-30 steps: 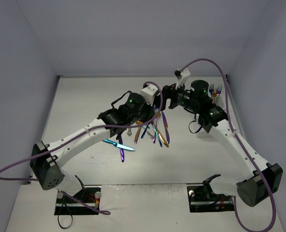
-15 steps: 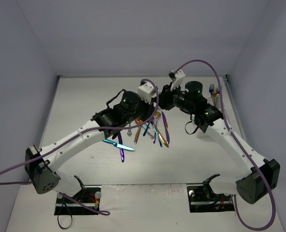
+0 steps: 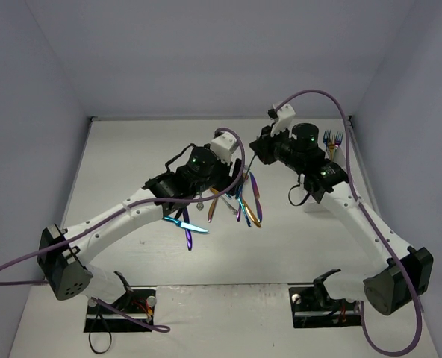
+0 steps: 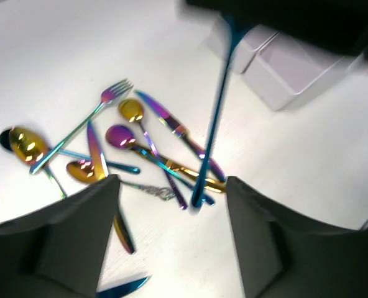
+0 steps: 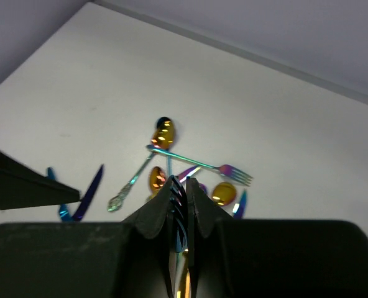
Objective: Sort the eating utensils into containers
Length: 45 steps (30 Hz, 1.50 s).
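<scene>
A slim blue fork point(image 4: 216, 118) hangs upright over the table, handle end down. My right gripper point(image 5: 183, 186) is shut on its tines point(image 5: 180, 208). My left gripper point(image 4: 171, 205) stands open just below, its fingers on either side of the handle's tip and apart from it. Under both lies a loose pile of eating utensils point(image 3: 236, 201): gold spoons point(image 4: 26, 144), a rainbow fork point(image 5: 202, 165) and knives. The white caddy point(image 4: 277, 68) stands at the far right, with forks point(image 3: 333, 137) upright in it.
A teal knife point(image 3: 184, 223) and a purple one point(image 3: 188, 239) lie apart from the pile, towards the near left. Grey walls close off the table at the back and both sides. My two wrists sit close together above the pile.
My right gripper has shut on the blue fork's tines. My left gripper, shut a second ago, has opened and let go of the fork's handle.
</scene>
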Each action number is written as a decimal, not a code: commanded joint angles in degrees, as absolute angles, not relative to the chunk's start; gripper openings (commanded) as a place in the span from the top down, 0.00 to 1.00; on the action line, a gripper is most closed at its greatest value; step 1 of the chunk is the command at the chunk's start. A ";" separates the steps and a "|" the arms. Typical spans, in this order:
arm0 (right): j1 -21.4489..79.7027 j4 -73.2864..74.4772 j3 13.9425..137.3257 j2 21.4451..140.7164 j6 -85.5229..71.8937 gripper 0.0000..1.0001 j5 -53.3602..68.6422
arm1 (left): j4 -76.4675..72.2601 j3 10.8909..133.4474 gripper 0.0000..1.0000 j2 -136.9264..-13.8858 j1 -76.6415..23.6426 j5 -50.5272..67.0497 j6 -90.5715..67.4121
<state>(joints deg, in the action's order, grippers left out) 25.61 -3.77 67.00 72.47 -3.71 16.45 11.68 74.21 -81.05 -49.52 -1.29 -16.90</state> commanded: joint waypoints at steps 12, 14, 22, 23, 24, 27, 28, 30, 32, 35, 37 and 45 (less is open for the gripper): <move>0.25 -7.21 79.72 76.90 16.40 1.00 -3.23 | 15.31 52.69 0.14 -64.69 -35.86 -6.42 -19.34; -2.55 -7.38 82.03 79.47 17.20 1.00 -3.85 | 15.89 50.76 0.10 -62.46 -33.89 -7.52 -19.34; -7.87 -9.63 84.42 86.81 18.29 1.00 -4.70 | 16.47 51.15 0.05 -62.16 -33.60 -10.55 -19.03; -8.25 -10.10 84.23 87.44 18.37 1.00 -4.95 | 16.67 51.24 0.05 -62.28 -33.57 -10.52 -18.96; -8.40 -10.54 83.99 87.88 18.66 1.00 -5.29 | 16.77 51.24 0.05 -62.38 -33.57 -10.47 -18.91; -8.76 -12.06 83.24 89.29 19.65 1.00 -5.93 | 16.48 51.00 0.05 -62.29 -33.57 -10.31 -18.93; -8.86 -12.51 82.84 89.69 20.15 1.00 -6.13 | 16.13 50.90 0.05 -62.39 -33.57 -10.21 -18.98; -8.96 -13.17 82.20 90.69 20.75 1.00 -6.45 | 15.96 50.84 0.04 -62.64 -33.57 -9.86 -19.04; -8.96 -14.18 80.94 91.54 21.09 1.00 -6.42 | 15.83 50.89 0.05 -63.16 -33.57 -9.35 -18.98; -8.96 -15.09 79.26 92.49 21.48 1.00 -5.31 | 15.78 51.06 0.05 -63.67 -33.57 -8.87 -18.92; -8.96 -15.42 77.88 93.28 21.75 1.00 -4.85 | 15.52 51.06 0.04 -63.93 -33.57 -7.96 -18.98; -8.96 -15.56 74.35 93.33 19.34 0.79 -1.31 | 15.56 51.69 0.05 -64.52 -33.57 -4.66 -17.40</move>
